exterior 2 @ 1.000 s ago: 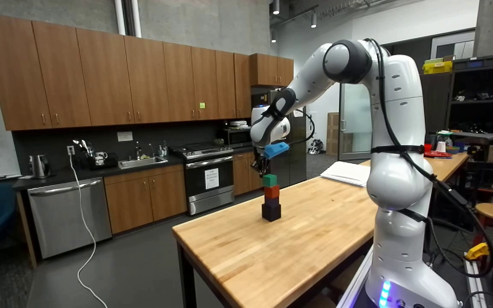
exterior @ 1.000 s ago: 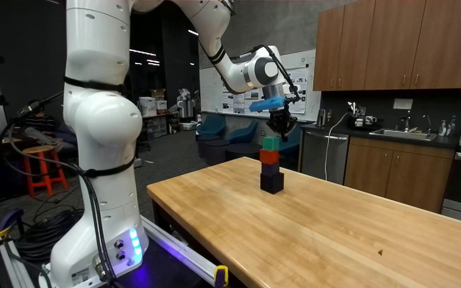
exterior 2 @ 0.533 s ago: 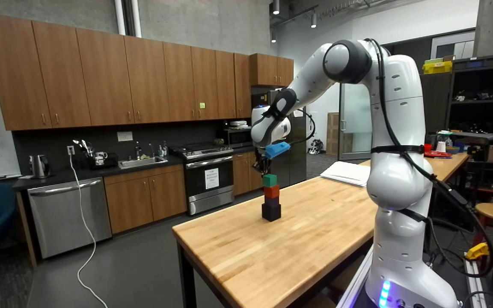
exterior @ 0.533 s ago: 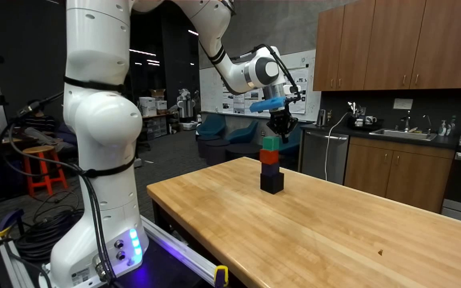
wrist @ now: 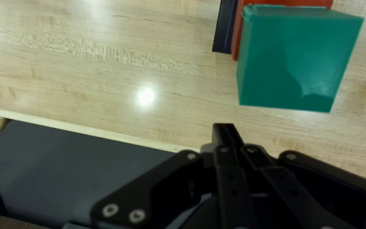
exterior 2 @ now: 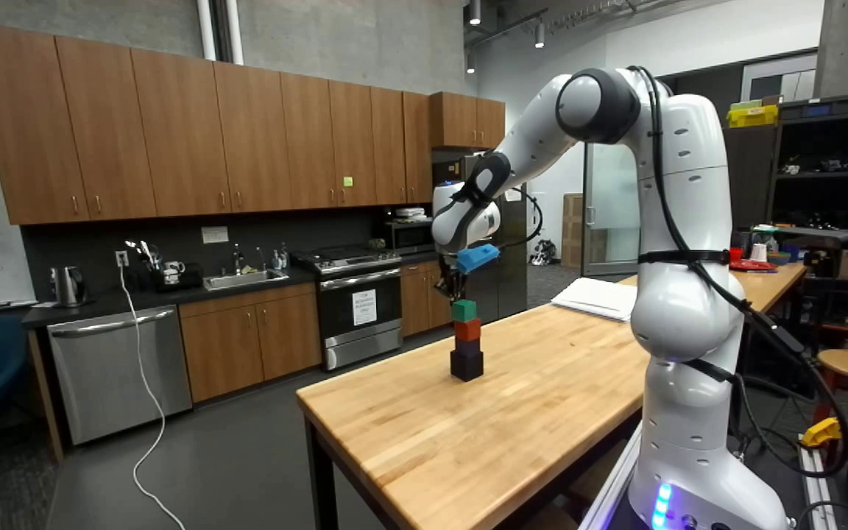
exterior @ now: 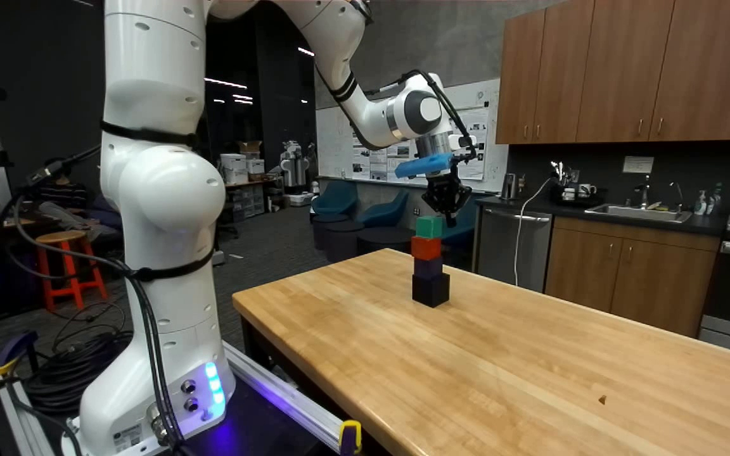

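A tower of stacked blocks stands on the wooden table. From the top down come a green block, an orange-red block, a dark purple block and a wider black block. My gripper is shut with nothing between its fingertips. In both exterior views it hangs tilted by the tower's top, its tips close to the upper edge of the green block. The wrist view shows a gap in the picture between the tips and the green block, which hides most of the blocks beneath it.
White sheets or a folded cloth lie farther along the table. A small brown speck is on the tabletop. The table's edge runs near the gripper. Beyond it stand a dishwasher and a kitchen counter.
My gripper has shifted only very slightly, a little to the right in an exterior view, and stays shut. The tower stands as before.
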### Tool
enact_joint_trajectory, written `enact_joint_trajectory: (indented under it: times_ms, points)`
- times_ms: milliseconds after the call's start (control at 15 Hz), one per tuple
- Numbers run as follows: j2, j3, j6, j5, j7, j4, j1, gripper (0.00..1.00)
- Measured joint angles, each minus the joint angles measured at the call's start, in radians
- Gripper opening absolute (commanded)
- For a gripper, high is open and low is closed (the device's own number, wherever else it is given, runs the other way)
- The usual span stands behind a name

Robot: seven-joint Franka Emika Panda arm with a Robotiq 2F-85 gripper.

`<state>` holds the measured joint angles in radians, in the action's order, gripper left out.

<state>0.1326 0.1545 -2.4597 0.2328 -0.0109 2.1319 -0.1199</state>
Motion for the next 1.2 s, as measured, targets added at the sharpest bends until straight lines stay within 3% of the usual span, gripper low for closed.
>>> enact_joint_trajectory:
  times_ms: [1200]
  points:
    - [-0.050,0.000,0.065,0.000,-0.005,0.052,0.000,0.00]
